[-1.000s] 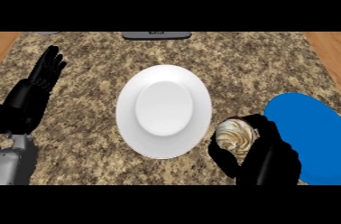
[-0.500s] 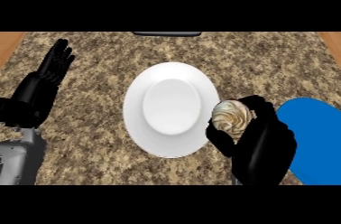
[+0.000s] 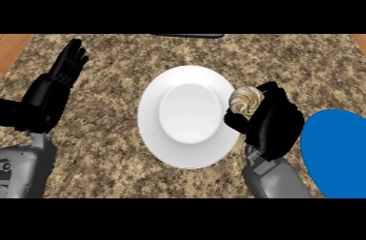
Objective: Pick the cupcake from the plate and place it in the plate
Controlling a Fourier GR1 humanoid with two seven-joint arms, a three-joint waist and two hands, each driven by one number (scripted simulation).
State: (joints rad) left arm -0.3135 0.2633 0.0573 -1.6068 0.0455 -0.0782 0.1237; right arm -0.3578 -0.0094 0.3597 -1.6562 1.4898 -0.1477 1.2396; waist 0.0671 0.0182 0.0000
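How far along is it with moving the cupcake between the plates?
Done: the cupcake is off the blue plate at the right. In hand: the right robot hand is curled round it, over the right rim of the white plate. Left: setting it down on that plate and letting go. The left robot hand rests open at the left.

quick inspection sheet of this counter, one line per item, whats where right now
surface: speckled stone counter; wood shows at the far corners
job's things: cupcake held in the right hand, at the right rim of the white plate, which holds nothing; blue plate at the right edge, partly cut off
clutter: dark flat object at the far edge, mostly cut off
hands: right hand curled round the cupcake; left hand open, fingers up, resting at the left
cables: nothing seen
surroundings: nothing seen
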